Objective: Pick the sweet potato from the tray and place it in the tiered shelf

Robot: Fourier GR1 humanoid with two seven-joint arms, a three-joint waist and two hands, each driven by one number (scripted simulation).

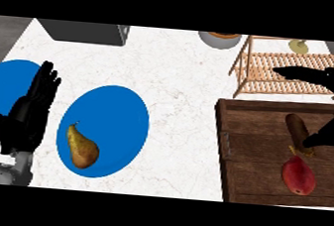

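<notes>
I see my right hand (332, 82) over the right side of the counter, spread wide: its fingers stretch to the left above the light wooden slatted tiered shelf (276, 69), and its thumb points down into the dark wooden tray (258, 157). The thumb tip is just beside the lower end of the brown long sweet potato (296, 126), which lies in the upper right part of the tray. The hand is not closed around it; I cannot tell if the thumb touches it. Below it in the same tray lies a red oval mango (297, 176), apart from the sweet potato.

My left hand (31, 107) rests open at the left edge, fingers up, over a blue round plate (0, 79). A second blue round plate (114, 116) beside it carries a yellow-brown pear (82, 148). At the top stand a dark grey box (85, 31) and a grey bowl (221, 39).
</notes>
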